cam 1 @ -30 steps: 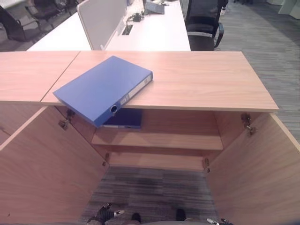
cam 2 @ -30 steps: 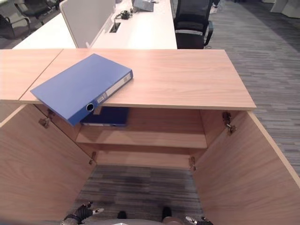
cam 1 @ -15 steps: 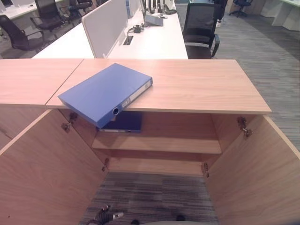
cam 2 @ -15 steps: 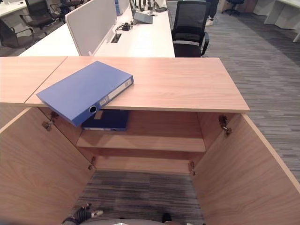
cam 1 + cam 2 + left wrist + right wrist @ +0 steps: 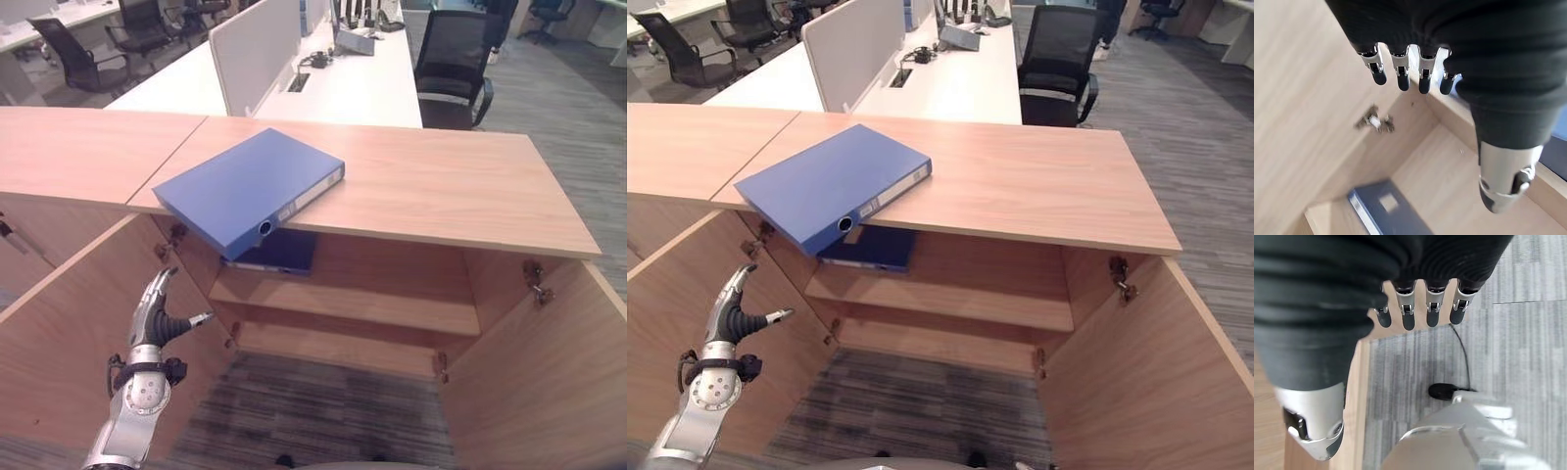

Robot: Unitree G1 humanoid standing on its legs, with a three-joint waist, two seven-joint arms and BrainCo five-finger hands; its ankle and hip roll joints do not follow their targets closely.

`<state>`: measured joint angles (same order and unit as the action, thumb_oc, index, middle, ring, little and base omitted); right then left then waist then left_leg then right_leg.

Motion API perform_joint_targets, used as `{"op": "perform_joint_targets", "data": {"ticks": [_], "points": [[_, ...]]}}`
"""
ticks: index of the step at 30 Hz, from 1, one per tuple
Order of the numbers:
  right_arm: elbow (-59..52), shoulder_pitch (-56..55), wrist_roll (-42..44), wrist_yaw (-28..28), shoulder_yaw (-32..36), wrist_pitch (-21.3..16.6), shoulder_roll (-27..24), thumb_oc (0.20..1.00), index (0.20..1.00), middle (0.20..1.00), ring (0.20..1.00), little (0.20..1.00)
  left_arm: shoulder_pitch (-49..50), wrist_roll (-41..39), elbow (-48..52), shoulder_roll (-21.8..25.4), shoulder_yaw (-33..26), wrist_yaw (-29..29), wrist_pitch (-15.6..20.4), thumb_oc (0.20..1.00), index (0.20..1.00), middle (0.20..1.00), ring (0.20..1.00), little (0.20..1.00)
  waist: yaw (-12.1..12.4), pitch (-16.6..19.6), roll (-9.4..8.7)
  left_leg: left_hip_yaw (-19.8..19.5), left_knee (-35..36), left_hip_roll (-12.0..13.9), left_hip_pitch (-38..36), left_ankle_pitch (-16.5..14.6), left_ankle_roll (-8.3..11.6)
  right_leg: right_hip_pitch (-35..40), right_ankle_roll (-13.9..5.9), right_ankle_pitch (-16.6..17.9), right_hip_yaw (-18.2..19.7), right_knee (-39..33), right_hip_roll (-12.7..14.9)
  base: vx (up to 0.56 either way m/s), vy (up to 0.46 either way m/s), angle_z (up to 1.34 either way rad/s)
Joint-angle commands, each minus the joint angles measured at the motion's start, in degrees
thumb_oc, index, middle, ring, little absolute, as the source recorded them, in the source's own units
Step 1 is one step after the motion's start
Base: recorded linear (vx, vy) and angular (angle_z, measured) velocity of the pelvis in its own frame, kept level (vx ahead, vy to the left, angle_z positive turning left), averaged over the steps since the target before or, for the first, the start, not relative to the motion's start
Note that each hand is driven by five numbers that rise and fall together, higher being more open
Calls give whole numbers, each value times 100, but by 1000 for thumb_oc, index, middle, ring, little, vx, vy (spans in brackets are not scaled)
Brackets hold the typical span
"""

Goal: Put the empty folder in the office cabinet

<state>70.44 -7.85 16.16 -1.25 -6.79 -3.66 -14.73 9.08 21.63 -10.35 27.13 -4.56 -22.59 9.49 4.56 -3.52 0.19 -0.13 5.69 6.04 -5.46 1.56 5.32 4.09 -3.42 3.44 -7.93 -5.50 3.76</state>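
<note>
A blue folder (image 5: pixel 250 186) lies flat on the wooden cabinet top (image 5: pixel 441 186), its spine corner jutting past the front edge. Under it, a second dark blue folder (image 5: pixel 282 253) lies on the upper shelf (image 5: pixel 372 304) inside the open cabinet; the same folder (image 5: pixel 1386 210) shows in the left wrist view. My left hand (image 5: pixel 157 318) is raised in front of the left door, well below and left of the top folder, open and holding nothing. My right hand (image 5: pixel 1408 308) hangs low over the carpet with relaxed fingers and nothing in it.
Both cabinet doors stand wide open, the left door (image 5: pixel 69 333) and the right door (image 5: pixel 549 382). A lower shelf (image 5: pixel 333 343) sits under the upper one. Behind the cabinet are a white desk (image 5: pixel 362 78) with a partition and a black chair (image 5: pixel 451 69).
My left hand has risen into sight at the lower left. The whole picture has shifted with the camera; the blue folder lies where it was.
</note>
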Motion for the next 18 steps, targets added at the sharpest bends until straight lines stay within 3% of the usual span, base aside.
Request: {"op": "perform_joint_targets", "data": {"ticks": [1,7,12,15,18], "points": [[322,285,-111,-122,-218,-98,212,1000,1000,1000,1000,1000,-218,246,576,41,-329,-564,156,1000,1000,1000,1000,1000,73,-200,-322,-283,-69,-179,13,-263,-56,452,-554,-476,108,121,468,9,-25,10],[300,255,-118,-164,-243,-106,205,1000,1000,1000,1000,1000,-114,312,837,-54,-349,-648,163,1000,1000,1000,1000,1000,96,-192,-338,-301,-69,-176,20,-254,-56,471,-540,-477,69,109,450,2,-7,2],[386,264,-151,-176,-272,-98,196,1000,1000,1000,1000,1000,-177,694,1058,181,-472,-883,91,1000,1000,1000,1000,1000,128,-189,-333,-306,-69,-166,45,-237,-33,467,-542,-478,41,93,430,0,0,0],[439,243,-118,-155,-280,-98,179,1000,1000,1000,1000,1000,-438,1519,1052,771,-659,-1372,-142,1000,1000,1000,1000,1000,116,-162,-299,-279,-69,-160,35,-252,0,464,-563,-479,53,84,420,0,0,0],[459,227,-104,-139,-278,-115,170,1000,1000,1000,1000,1000,-547,1774,1045,1024,-664,-1435,-212,1000,1000,1000,1000,1000,102,-155,-287,-261,-69,-152,15,-259,13,472,-574,-475,54,86,420,0,0,0]]}}
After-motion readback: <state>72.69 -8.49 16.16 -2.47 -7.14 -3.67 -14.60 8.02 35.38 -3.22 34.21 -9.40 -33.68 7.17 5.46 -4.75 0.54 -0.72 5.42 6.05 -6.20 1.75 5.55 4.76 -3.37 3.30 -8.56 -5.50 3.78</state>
